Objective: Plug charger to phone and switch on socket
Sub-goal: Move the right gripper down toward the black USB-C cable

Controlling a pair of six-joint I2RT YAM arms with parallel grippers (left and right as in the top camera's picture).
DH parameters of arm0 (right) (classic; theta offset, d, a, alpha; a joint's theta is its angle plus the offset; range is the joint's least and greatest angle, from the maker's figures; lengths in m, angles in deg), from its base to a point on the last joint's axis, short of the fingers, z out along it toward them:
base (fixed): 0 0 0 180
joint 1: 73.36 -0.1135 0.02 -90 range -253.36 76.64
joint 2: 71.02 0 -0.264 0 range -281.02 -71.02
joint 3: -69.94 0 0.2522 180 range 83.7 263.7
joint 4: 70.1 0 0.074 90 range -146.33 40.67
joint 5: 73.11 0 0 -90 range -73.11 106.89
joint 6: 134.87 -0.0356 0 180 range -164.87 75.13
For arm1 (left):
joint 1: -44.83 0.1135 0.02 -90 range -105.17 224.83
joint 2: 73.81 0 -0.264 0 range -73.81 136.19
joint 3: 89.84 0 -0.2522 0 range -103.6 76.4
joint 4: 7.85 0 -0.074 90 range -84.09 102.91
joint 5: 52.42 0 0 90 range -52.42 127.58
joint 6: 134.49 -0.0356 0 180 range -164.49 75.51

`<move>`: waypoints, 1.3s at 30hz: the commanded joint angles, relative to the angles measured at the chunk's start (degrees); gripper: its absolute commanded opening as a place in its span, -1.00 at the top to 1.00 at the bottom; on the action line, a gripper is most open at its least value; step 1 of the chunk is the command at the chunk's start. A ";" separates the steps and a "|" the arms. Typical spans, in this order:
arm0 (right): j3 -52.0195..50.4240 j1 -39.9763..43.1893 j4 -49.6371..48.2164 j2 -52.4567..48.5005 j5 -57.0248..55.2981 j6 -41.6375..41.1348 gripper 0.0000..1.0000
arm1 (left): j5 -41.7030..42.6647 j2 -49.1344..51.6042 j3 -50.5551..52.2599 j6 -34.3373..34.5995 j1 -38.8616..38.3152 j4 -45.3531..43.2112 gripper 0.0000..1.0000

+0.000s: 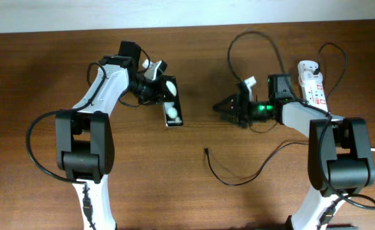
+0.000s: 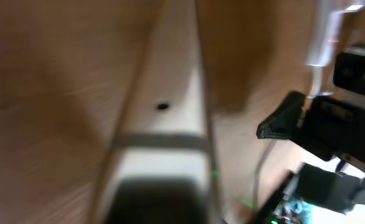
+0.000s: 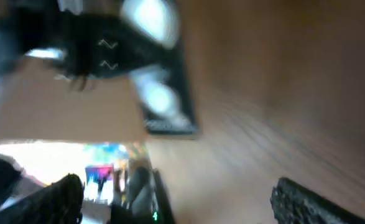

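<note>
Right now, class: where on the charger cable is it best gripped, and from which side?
Just behind the plug tip, from straight above, pinching across the charger cable. It lies flat on the table, tip free, slack trailing right, so a grip there should keep the tip steerable.

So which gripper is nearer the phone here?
Left. The left gripper is at the phone's far end, overlapping it in the overhead view; it grips it. The right gripper is off to the phone's right, with bare table between.

phone (image 1: 174, 119) is left of charger (image 1: 207, 153), socket (image 1: 312, 86) to its right.
</note>
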 commanded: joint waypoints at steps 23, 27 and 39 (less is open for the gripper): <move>-0.22 -7.69 15.19 -0.50 -31.43 8.66 -0.97 | -42.38 -1.42 -1.09 11.15 -14.71 2.21 0.67; -0.22 -7.69 15.19 -0.50 -31.43 8.66 -0.97 | -42.38 -1.27 -1.05 11.15 -14.71 2.21 0.69; -0.22 -7.69 15.19 -0.50 -31.43 8.66 -0.97 | -42.36 -0.44 2.58 11.34 -14.71 -0.11 0.73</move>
